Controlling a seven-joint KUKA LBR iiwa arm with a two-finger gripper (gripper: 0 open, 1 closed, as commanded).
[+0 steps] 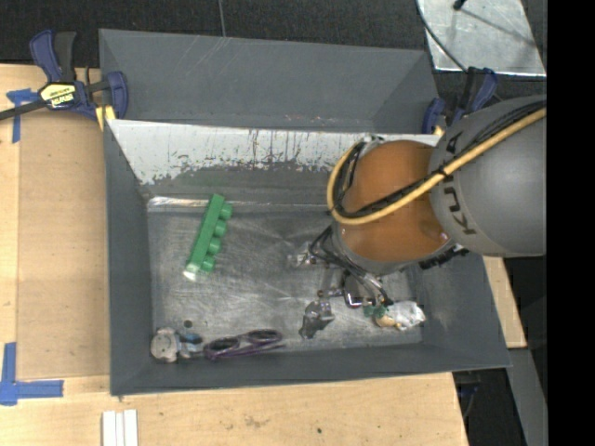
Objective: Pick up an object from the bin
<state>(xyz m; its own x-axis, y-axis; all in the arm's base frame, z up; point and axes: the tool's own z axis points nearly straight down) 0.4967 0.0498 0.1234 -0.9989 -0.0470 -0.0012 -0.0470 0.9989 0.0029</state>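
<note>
Claw (308, 291) of the arm (497, 189), reaching into the grey metal bin (128, 249) from the right. It hangs below the rounded orange cover (395, 203) at the wrist, round which a black-and-yellow cable (337, 189) loops. The two fingers (315, 321) stand spread, one tip toward the back wall and one toward the front wall, with only bare bin floor between them; nothing is pinched.

Nearest object: a small crumpled lump (402, 316), white with a dark green patch at its left end and an irregular outline. It lies on the floor just right of the claw and a little nearer the front wall. It sits close beside the claw's metal parts; whether it touches them cannot be told.

Green brick strip (208, 236): a long, narrow, bright-green bar with a row of studs along one edge. It lies tilted on the floor, well left of the claw and toward the back wall.

Purple frame (244, 344): a thin, looped, spectacle-like shape lying flat, left of the claw and nearer the front wall.

Grey rounded piece (165, 345): small, with a bluish bit beside it, farthest left of the claw, just past the purple frame's left end.
</note>
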